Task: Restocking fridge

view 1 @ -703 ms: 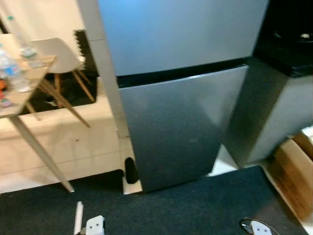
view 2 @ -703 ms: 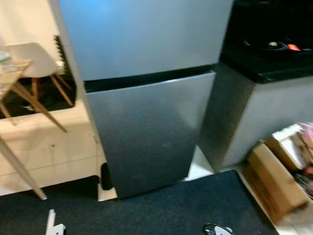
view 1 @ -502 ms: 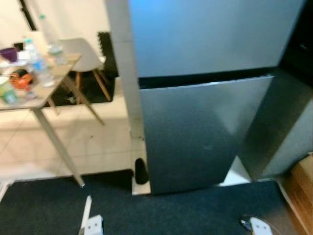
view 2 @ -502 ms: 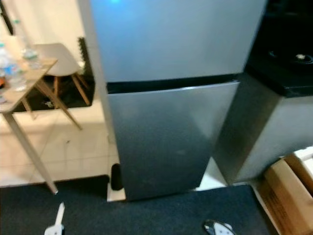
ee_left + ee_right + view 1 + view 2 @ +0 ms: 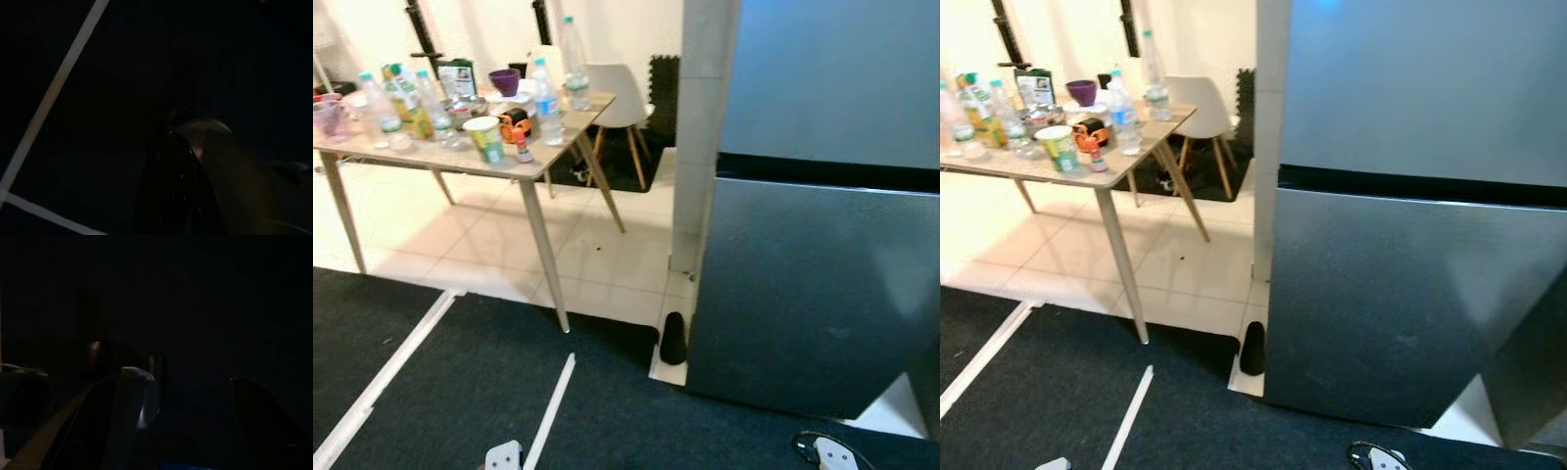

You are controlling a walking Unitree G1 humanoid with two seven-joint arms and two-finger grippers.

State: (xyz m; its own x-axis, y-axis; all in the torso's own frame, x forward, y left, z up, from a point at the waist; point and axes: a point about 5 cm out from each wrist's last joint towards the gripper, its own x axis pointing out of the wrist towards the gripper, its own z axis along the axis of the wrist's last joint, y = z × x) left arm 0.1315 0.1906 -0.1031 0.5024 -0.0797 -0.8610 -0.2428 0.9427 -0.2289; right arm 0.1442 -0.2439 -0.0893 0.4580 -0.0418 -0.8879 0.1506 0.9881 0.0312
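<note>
A silver two-door fridge (image 5: 822, 274) stands at the right with both doors shut and a black gap between them. To the left a wooden table (image 5: 570, 114) carries several water bottles (image 5: 546, 103), a tall bottle (image 5: 571, 49), a green cup (image 5: 489, 139) and a purple bowl (image 5: 504, 80). Both arms are moving in the dark. The left gripper (image 5: 176, 186) is over dark carpet crossed by white tape. The right gripper (image 5: 195, 421) is a faint outline.
A white chair (image 5: 617, 88) stands behind the table. A small black object (image 5: 674, 339) sits on the floor at the fridge's left corner. Dark carpet (image 5: 460, 372) with white tape lines (image 5: 548, 411) lies in front, and pale tiles (image 5: 607, 264) lie under the table.
The camera has swung left: the fridge now sits at the right, the table with its bottles is in full view, and the dark counter and cardboard box have left the picture.
</note>
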